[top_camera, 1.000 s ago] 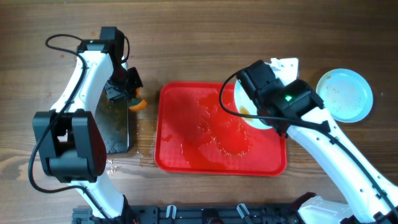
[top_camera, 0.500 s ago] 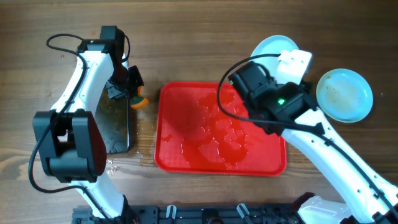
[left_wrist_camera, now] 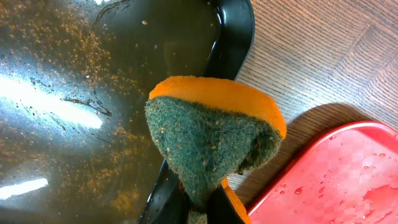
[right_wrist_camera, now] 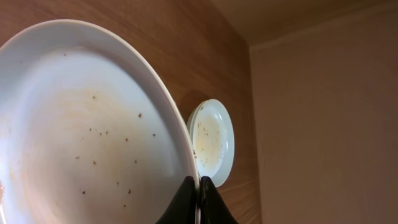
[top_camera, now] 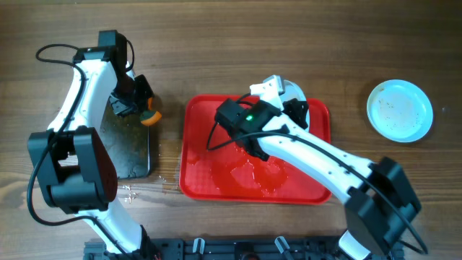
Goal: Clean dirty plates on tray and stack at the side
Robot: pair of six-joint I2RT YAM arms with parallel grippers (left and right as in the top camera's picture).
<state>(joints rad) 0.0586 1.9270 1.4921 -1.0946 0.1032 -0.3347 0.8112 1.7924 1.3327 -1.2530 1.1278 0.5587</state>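
Note:
My right gripper (right_wrist_camera: 200,186) is shut on the rim of a pale mint-blue plate (right_wrist_camera: 81,137) with small brown specks. It holds the plate tilted on edge above the back of the red tray (top_camera: 209,180); in the overhead view only a sliver of this plate (top_camera: 297,92) shows by the gripper (top_camera: 289,107). Another speckled plate (top_camera: 399,110) lies on the table at the far right and also shows in the right wrist view (right_wrist_camera: 211,140). My left gripper (left_wrist_camera: 202,205) is shut on an orange-and-green sponge (left_wrist_camera: 211,137), also seen from overhead (top_camera: 149,115), left of the tray.
A black metal pan (top_camera: 130,148) with dirty water and brown specks lies left of the tray, under the left gripper. The tray surface is wet. Bare wooden table (top_camera: 361,43) surrounds everything.
My right arm has swung left over the tray, carrying the plate and tipping it on edge. My left gripper has shifted slightly up and left with the sponge.

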